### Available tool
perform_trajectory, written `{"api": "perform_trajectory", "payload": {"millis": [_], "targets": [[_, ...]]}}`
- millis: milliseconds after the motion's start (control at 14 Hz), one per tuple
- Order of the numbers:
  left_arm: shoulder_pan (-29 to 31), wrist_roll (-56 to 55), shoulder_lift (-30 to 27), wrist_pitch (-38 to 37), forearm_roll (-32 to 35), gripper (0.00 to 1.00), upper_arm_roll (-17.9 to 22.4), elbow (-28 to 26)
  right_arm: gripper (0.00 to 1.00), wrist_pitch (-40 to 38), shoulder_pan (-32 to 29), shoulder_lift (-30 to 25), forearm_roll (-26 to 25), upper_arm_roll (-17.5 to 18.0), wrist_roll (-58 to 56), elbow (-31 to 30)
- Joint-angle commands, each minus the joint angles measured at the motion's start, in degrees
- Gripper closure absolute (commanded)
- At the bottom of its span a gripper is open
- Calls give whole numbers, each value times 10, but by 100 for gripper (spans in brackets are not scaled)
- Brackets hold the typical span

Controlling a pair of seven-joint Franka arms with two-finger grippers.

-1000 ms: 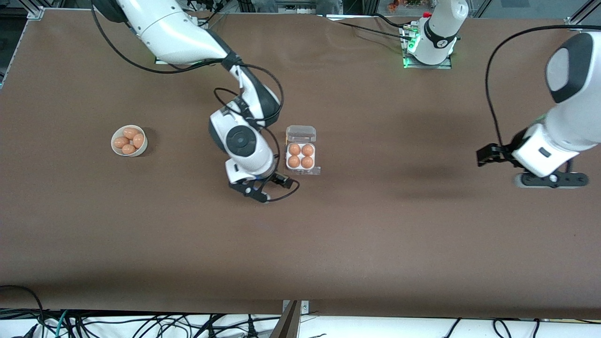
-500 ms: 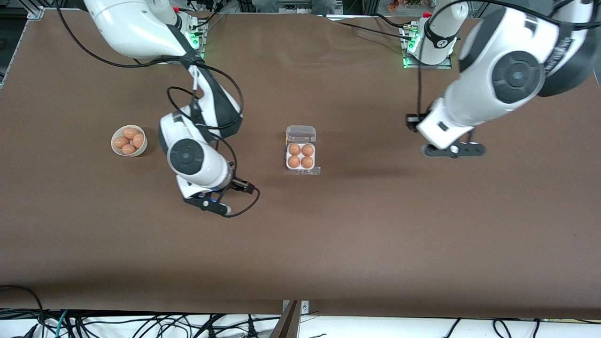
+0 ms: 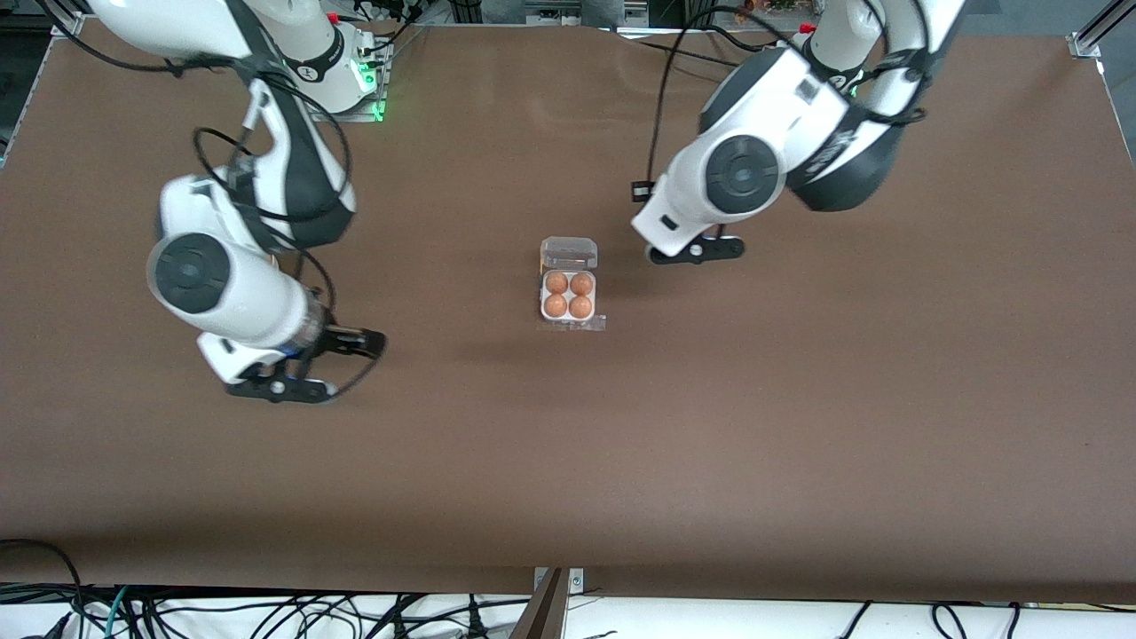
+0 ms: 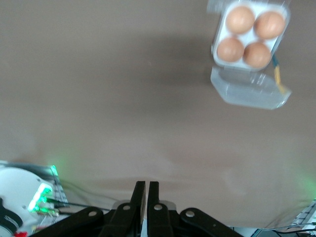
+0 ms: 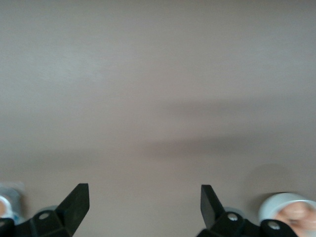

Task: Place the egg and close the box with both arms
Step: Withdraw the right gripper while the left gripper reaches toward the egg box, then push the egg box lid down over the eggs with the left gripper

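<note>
The box [image 3: 568, 295] sits mid-table, and an orange-brown egg [image 3: 556, 283] fills every cell of its white tray. Its clear lid [image 3: 569, 252] lies open on the side farther from the front camera. My left gripper [image 3: 697, 252] hangs over bare table beside the lid, toward the left arm's end, shut with nothing in it. The left wrist view shows the box [image 4: 251, 34], the lid [image 4: 249, 91] and the left gripper [image 4: 147, 183]. My right gripper [image 3: 280, 388] is over bare table toward the right arm's end, open and empty, as the right wrist view shows [image 5: 144, 190].
A round white bowl [image 5: 290, 205] with several eggs in it peeks in at the edge of the right wrist view. In the front view the right arm covers it. Brown table [image 3: 799, 426] stretches around the box.
The left arm swung in from its end of the table toward the box, and its gripper went from open to shut. The right arm drew back from beside the box and now covers the bowl.
</note>
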Motion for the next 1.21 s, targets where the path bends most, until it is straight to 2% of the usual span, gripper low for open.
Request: {"api": "perform_trajectory", "payload": {"millis": [0,286,500,714,1143], "targets": [[-39,-47,47,-9,-13,98,4,35,0,-7,-44,-115,2,-1,-92,-106],[-80,-65,108,0,-44,100,4,83,0,-106,-62,-199,-2,-12,-112,-108],[-102,-66,147,49,-44,99,4,92,0,-146,-63,-237,-3,-41,-155,-108],[-120,-66,170,90,-42,99,6,91,0,-157,-70,-256,-3,-59,-160,-107],[-120,-77,197,154,-36,98,9,91,0,-122,-66,-238,1,-59,-159,-109]]}}
